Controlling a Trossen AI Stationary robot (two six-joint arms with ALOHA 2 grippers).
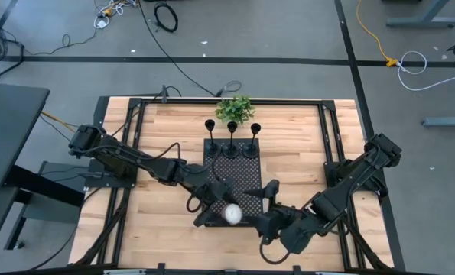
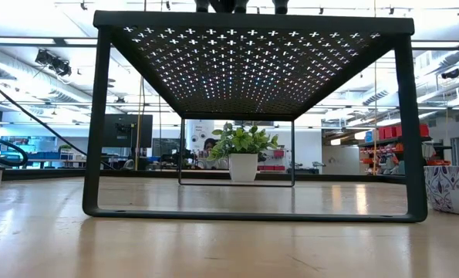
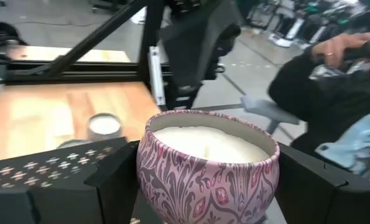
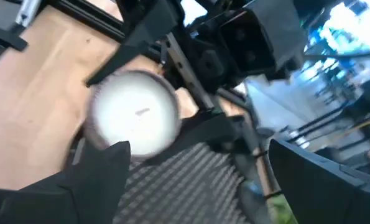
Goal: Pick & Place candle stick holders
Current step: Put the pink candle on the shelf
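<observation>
Three black candle stick holders [image 1: 232, 137] stand upright on their round bases in a row at the far end of the black perforated tray [image 1: 235, 169]. Only their bases show at the top of the low view [image 2: 237, 6]. My left gripper [image 1: 229, 211] is over the tray's near end, shut on a round pink-patterned candle tin [image 3: 206, 168] filled with white wax; the tin also shows in the right wrist view [image 4: 135, 118]. My right gripper [image 1: 259, 192] is open and empty, just right of that tin, over the tray. My left gripper pinches the candle tin by its round side wall [image 3: 148, 177], one finger [image 3: 119, 180] on each side, coming level from the table's left. The tin sits upright with its wax up, over the tray's near end. Its bottom is clear of the tray.
A small green plant [image 1: 235, 109] in a white pot stands just behind the tray. A small tealight [image 3: 104, 124] lies on the wood beside the tray. Another patterned tin [image 2: 453, 189] stands on the table at the right. A person [image 3: 334, 81] is beyond the table.
</observation>
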